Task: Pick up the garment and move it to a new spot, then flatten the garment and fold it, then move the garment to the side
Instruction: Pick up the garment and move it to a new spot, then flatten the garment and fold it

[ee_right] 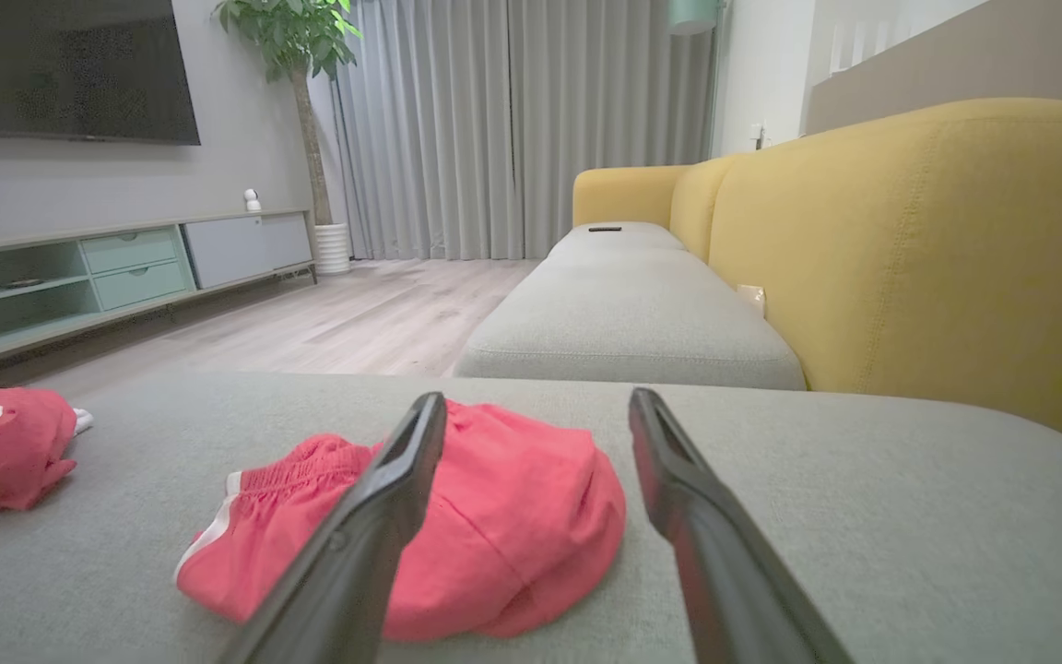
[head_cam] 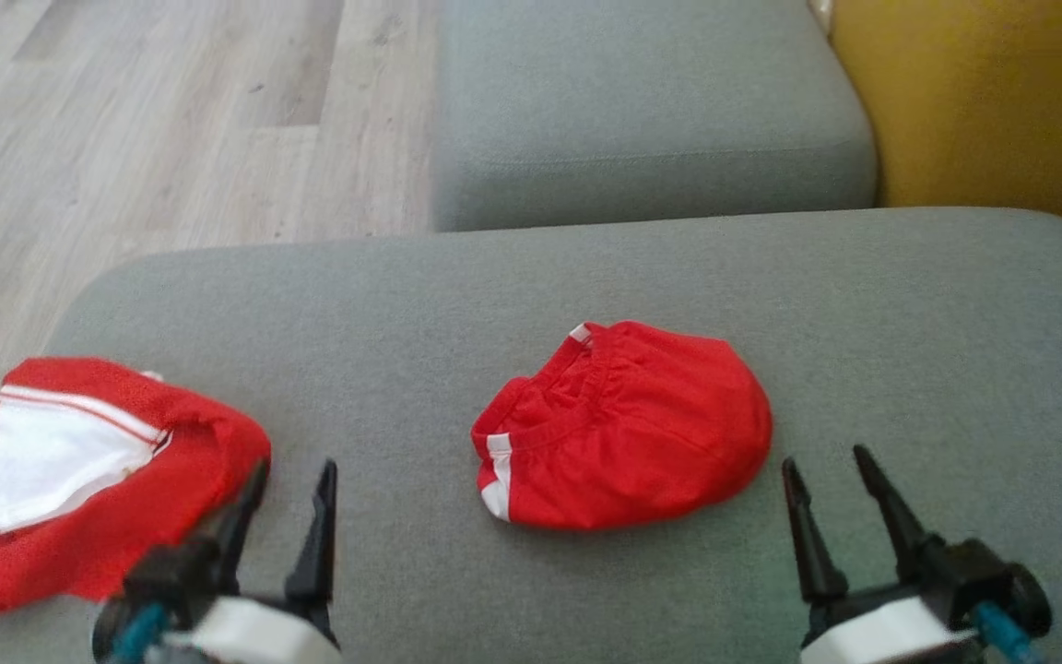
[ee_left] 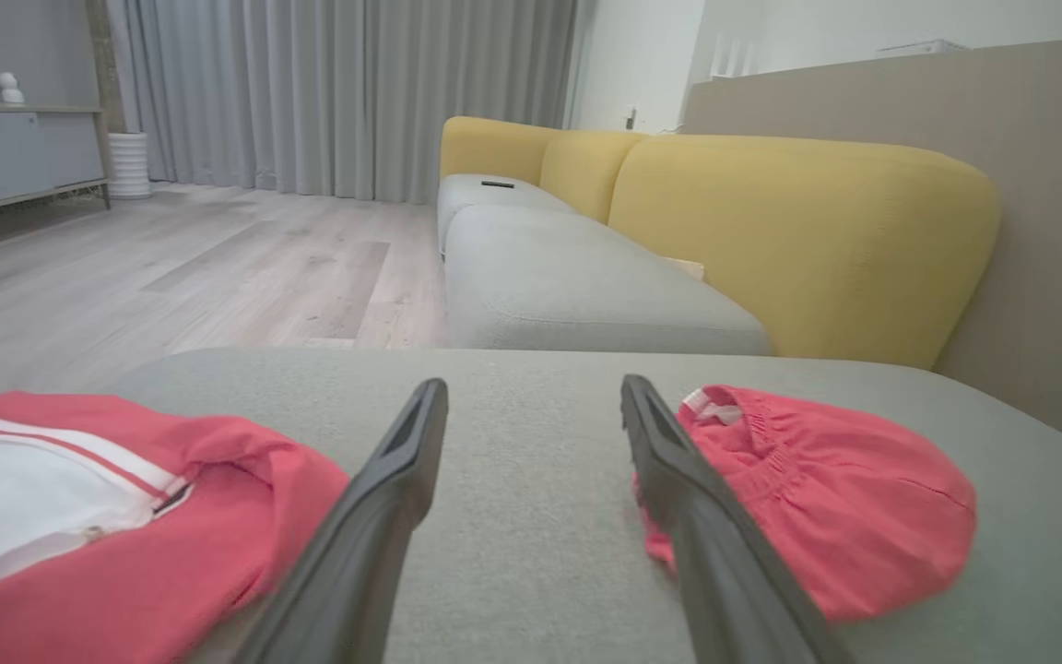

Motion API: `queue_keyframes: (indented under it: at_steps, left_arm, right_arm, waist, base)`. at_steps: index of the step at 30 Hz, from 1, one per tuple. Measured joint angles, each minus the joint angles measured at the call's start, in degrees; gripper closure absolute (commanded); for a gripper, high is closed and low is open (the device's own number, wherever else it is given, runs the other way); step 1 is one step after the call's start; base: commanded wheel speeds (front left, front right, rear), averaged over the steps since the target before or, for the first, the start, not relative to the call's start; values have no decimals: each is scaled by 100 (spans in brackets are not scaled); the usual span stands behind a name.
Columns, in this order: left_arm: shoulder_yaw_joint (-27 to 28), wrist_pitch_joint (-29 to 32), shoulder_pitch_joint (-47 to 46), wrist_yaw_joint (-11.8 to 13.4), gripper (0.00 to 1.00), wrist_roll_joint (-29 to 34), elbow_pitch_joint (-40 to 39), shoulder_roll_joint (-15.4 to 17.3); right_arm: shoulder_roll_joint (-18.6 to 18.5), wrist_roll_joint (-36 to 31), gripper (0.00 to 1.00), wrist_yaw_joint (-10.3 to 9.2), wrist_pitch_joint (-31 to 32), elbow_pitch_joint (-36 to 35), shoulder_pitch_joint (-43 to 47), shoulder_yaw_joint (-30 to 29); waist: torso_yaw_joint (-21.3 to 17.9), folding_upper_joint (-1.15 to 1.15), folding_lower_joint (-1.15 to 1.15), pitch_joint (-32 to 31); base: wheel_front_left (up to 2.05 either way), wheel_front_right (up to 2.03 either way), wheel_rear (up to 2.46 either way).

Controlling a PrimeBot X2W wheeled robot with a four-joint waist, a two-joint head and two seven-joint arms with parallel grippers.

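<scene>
Shorts point(head_cam: 628, 429) lie bunched mid-cushion point(head_cam: 402, 314), between the two grippers, neither touching them. Left gripper point(head_cam: 295, 466): jaws spread, empty, one finger at the edge of the jersey point(head_cam: 116, 480) on the cushion's left end. Right gripper point(head_cam: 824, 458): jaws spread, empty, near the shorts' right side.

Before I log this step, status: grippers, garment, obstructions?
Left gripper, right gripper: jaws open, empty. Red shorts bunched on grey cushion, untouched. Red-white garment at left edge.

You see a soft grey sofa seat point(head_cam: 586, 277) with fat yellow back cushions point(ee_right: 909, 240), a pale wooden floor point(head_cam: 171, 120), long grey curtains point(ee_right: 494, 129) and a leafy green plant point(ee_right: 287, 28).
</scene>
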Motion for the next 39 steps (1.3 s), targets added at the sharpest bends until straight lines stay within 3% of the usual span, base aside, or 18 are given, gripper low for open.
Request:
queue_keyframes:
  at_steps: [5,11,39]
  left_arm:
    - [326,0,653,14,0,412,-486,-399]
    - [548,0,971,12,0,485,-576,-560]
    - [389,0,888,22,0,743,-288,-563]
  right_arm:
    - [9,46,0,0,0,-103,235,194]
    - [9,183,0,0,0,-131,342,154]
    - [9,259,0,0,0,68,299,85]
  waist:
    - [-128,0,1,-74]
    - [-147,0,2,-82]
    - [-63,0,2,-7]
  base:
    - [0,0,0]
    - [0,0,0]
    - [0,0,0]
